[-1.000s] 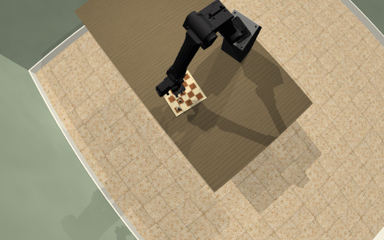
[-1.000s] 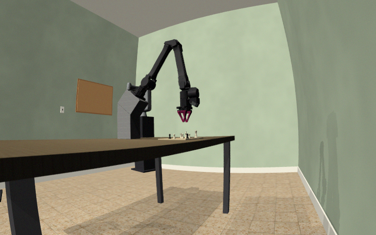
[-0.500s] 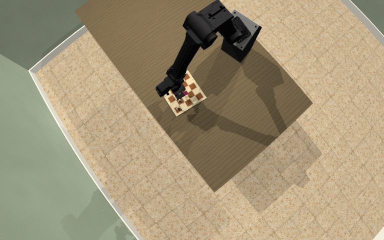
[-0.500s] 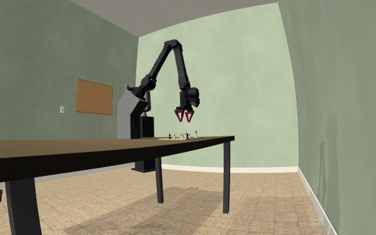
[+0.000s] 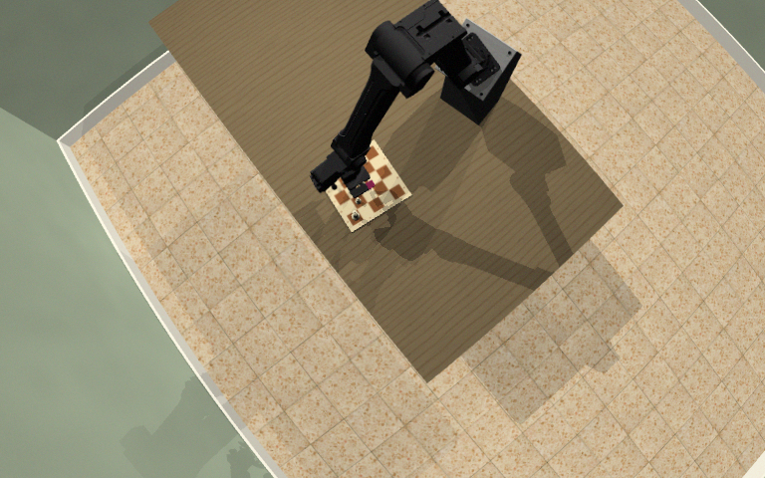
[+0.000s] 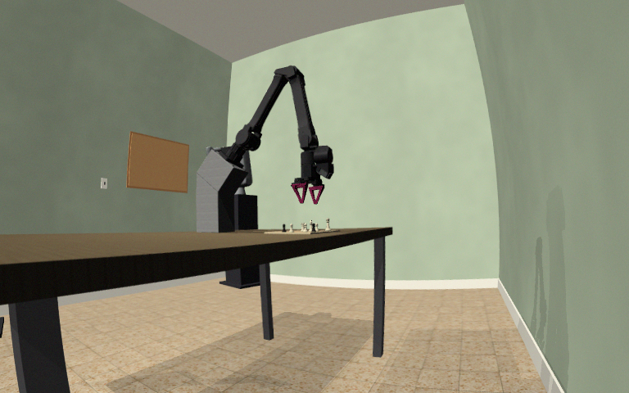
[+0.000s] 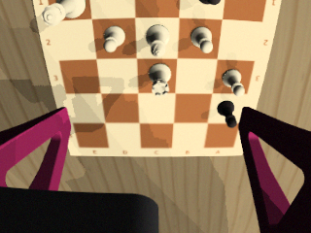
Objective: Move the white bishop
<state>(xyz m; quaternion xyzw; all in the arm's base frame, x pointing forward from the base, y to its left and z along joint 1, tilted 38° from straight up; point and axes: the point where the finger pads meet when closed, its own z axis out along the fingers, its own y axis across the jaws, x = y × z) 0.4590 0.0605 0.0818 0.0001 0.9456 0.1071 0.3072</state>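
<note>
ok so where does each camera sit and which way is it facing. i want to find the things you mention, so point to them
Top: high above the brown wooden table [image 5: 451,315], looking down; shows the black jointed arm [image 5: 369,113] [image 6: 301,106].
Exterior: low beside the table, looking across its edge at the pale green wall [image 6: 394,138]; shows the arm and magenta-fingered claw [image 6: 309,201].
Wrist: on the arm's end, looking down past the claw [image 7: 155,114] at the brown-and-cream chessboard [image 7: 156,108] [image 5: 392,182]; only the claw's fingers and a black housing edge show.
Top and exterior share the whole arm; all three share the board.

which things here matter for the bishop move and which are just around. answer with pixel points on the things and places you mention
For the job:
- white bishop [image 7: 156,35], on C2
- chessboard [image 5: 404,193] [image 6: 274,232] [image 7: 121,137]
- gripper [image 5: 361,188] [image 6: 309,202] [image 7: 155,116]
- the other chess pieces, only to stay put

Just around:
- corkboard [image 6: 157,162]
- wall switch [image 6: 103,183]
</note>
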